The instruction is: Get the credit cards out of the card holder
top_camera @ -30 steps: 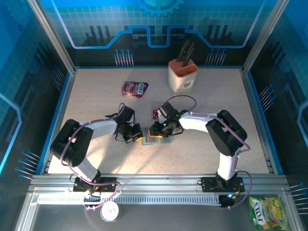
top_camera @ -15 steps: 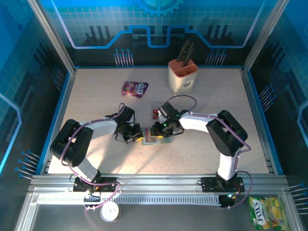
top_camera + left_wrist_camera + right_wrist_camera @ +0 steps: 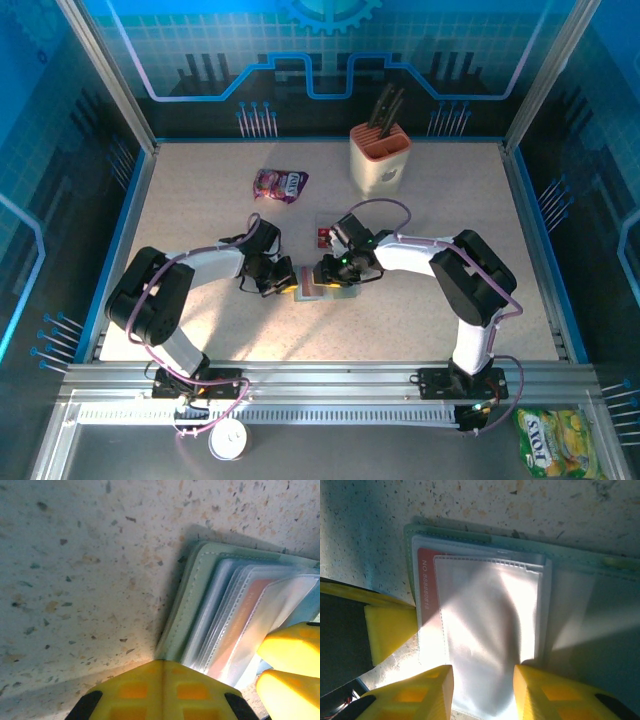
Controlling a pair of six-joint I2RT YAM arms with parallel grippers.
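Two end effectors meet over the card holder (image 3: 470, 534), which lies open and flat on the table (image 3: 75, 555) between the arms. The left end effector (image 3: 162, 687) is fully closed, its yellow fingertips pressed together with nothing between them. It is set against the holder's green stitched edge. This looks like a bracing contact, though I cannot tell whether it bears down on the edge or only touches it.

The right end effector (image 3: 482, 692) hangs low over the holder's inside. Its jaws are partly apart, one finger on each side of the near end of a clear plastic sleeve (image 3: 487, 615), and nothing is visibly clamped. Under that sleeve sits a red card (image 3: 426, 595) with a printed number along one long side, not yet out.

In the top view a small red item (image 3: 323, 237) lies on the table just beyond the right arm. It may be a card already removed, but it is too small to be sure.

The step in hand appears to be drawing a card out, with one arm steadying the holder and the other lining up. The next move calls for the right fingers to catch the card itself rather than the slick sleeve. The exposed red strip lies on the side toward the left end effector, so room there is tight. The pull should run along the sleeve's opening while the holder is kept from dragging.
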